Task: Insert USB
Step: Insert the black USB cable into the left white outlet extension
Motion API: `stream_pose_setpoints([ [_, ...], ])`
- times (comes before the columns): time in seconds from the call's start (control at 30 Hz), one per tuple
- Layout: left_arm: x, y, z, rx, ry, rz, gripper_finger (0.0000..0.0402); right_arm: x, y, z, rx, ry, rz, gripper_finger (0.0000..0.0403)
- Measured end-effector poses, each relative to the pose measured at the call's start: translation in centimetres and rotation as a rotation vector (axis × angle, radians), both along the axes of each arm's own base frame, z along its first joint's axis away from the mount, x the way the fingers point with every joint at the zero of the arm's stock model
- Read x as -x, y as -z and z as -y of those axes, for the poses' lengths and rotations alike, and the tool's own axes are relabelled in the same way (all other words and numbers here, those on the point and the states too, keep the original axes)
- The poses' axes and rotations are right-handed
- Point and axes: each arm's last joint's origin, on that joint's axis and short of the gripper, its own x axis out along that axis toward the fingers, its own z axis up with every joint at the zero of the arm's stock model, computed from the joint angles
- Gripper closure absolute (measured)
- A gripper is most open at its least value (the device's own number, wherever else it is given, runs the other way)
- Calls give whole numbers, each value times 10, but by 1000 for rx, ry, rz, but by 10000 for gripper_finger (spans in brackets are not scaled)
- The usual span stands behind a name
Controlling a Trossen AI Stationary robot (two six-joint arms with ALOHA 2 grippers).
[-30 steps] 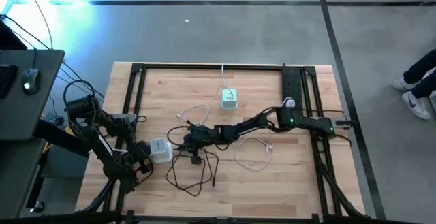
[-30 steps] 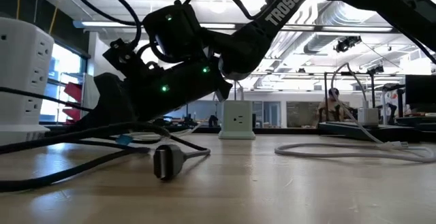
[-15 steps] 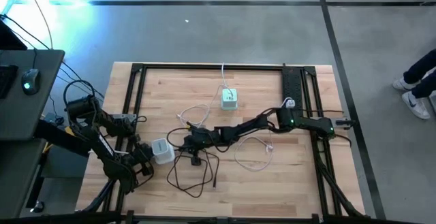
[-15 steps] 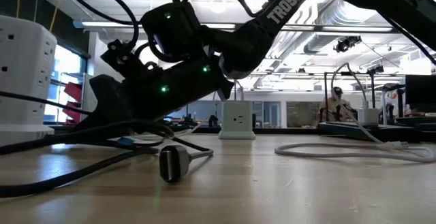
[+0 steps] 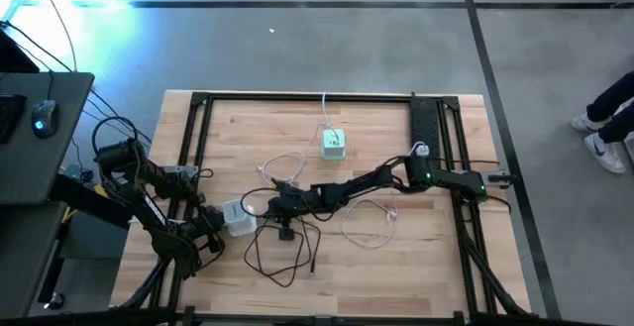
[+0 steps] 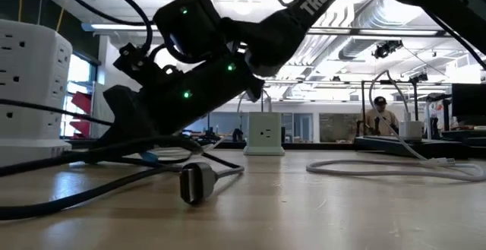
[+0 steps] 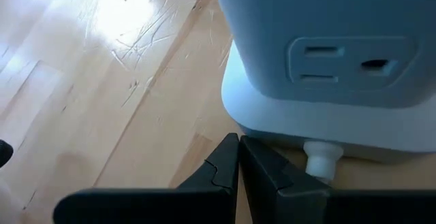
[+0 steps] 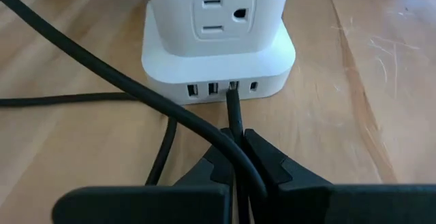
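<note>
**USB plug sitting at the port of the power cube, right gripper pinching its cable**

In the right wrist view, the right gripper [image 8: 238, 163] is showing its two dark fingers pressed together on a thin black USB cable [image 8: 234, 115]. The cable is running straight ahead from the fingertips, and its plug end is sitting in one of the small ports along the base of the white power cube [image 8: 218, 40], the third port in the row of four. A thicker black cord [image 8: 122, 84] is crossing diagonally over the fingers and lying on the wooden table [image 8: 368, 115] just beside the cube's base.

Seen from above, the right gripper [image 5: 280, 207] is reaching across the middle of the table, and the power cube [image 5: 236, 217] is lying just beyond its tip, towards the left arm. The left gripper [image 5: 210, 229] is sitting against the cube's far side with its fingers closed together and nothing between them.

Farther back, a second white cube [image 5: 333, 144] is standing apart near the table's rear edge, and a loose white cable [image 5: 371, 222] is curling beside the right arm.
</note>
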Motion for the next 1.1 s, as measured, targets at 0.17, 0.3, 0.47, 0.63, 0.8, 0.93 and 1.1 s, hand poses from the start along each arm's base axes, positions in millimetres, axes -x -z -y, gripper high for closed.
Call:
stream_pose_setpoints([
  [0.17, 0, 0, 0, 3, -1, 1, 401, 2, -7, 7, 48, 10, -31, 403],
  [0.3, 0, 0, 0, 2, 0, -1, 401, 2, -8, 11, 25, -34, -30, 403],
  [0.47, 0, 0, 0, -4, 9, -6, 401, 0, -12, 10, -7, -77, 14, 403],
  [0.63, 0, 0, 0, -4, 8, -3, 401, -1, -11, 8, -18, -78, 24, 403],
  [0.8, 0, 0, 0, -3, 7, 0, 401, -2, 5, 8, -47, -64, 17, 403],
  [0.93, 0, 0, 0, -2, 6, -1, 401, -3, 11, 6, -67, -71, 39, 403],
  [1.1, 0, 0, 0, -3, 6, -2, 402, -4, 11, 6, -64, -74, 46, 403],
])
